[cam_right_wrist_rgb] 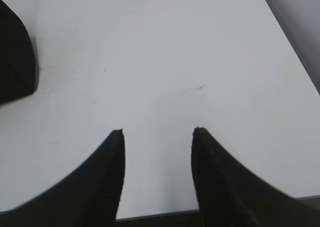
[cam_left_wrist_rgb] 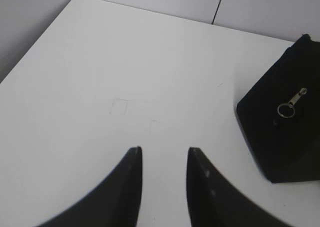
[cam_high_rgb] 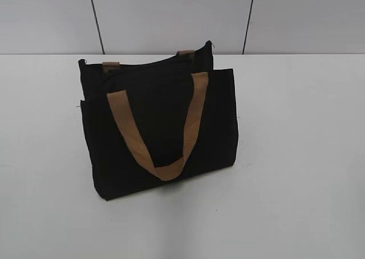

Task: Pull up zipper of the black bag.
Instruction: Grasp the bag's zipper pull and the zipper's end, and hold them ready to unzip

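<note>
1. Black bag [cam_high_rgb: 159, 128]: rectangular matte fabric, 2 tan webbing handles [cam_high_rgb: 171, 128], upright on smooth white table [cam_high_rgb: 296, 156].
2. Zipper [cam_left_wrist_rgb: 292, 103]: silver ring pull at bag's end.
3. Left gripper [cam_left_wrist_rgb: 165, 152], right gripper [cam_right_wrist_rgb: 158, 132]: curved black jaws apart, empty.

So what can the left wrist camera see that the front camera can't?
Only the left wrist view shows the silver zipper pull with its ring, hanging at the bag's end, and the open left tool over bare table. Only the exterior view shows the tan handle drooping down the bag's front, with no arm in sight. Both show the black bag on the white table.
</note>
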